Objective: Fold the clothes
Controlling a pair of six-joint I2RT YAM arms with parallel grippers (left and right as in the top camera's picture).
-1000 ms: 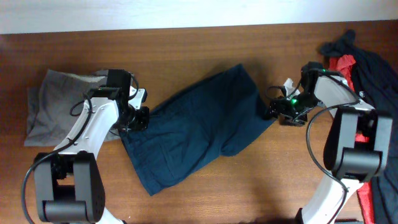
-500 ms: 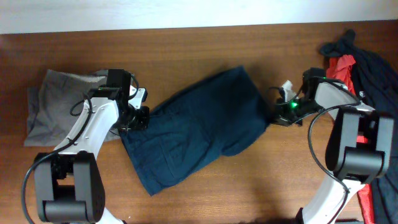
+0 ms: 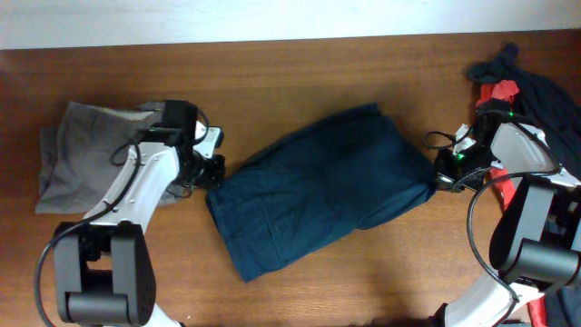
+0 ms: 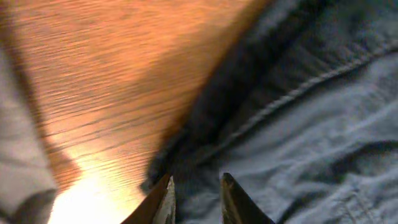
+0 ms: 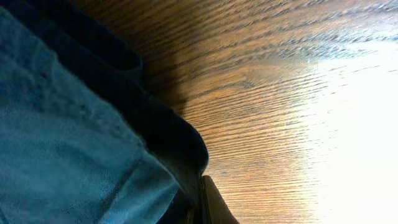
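The navy blue piece [image 3: 318, 186] lies spread slantwise across the middle of the table [image 3: 300, 64]. Compared with a second ago, the whole of it sits farther toward the robot's right: its far right corner has slid along the wood and its near left corner has followed. The right gripper [image 3: 442, 177] has travelled the same way and is pinched fully together on that right corner. In the right wrist view its fingers [image 5: 210, 205] press against the folded dark hem, with bare wood just beside. The left gripper [image 3: 211, 171] has also shifted a little to the right and stays at the cloth's left edge. In the left wrist view its fingertips [image 4: 165, 196] stand only a narrow way apart with blue cloth filling the gap, so it is part open and does not hold that edge. The grey shorts [image 3: 77, 159] lie where they were at the left end of the table, their near side partly under the left arm. At the right end the red shirt [image 3: 497, 91] and the black garment [image 3: 545, 86] are heaped together. They are cut off by the frame's edge and partly covered by the right arm, so their shapes cannot be made out. Both wrist views are close and blurred and show only the very tips of the fingers, so how much cloth sits in the right grip cannot be told.
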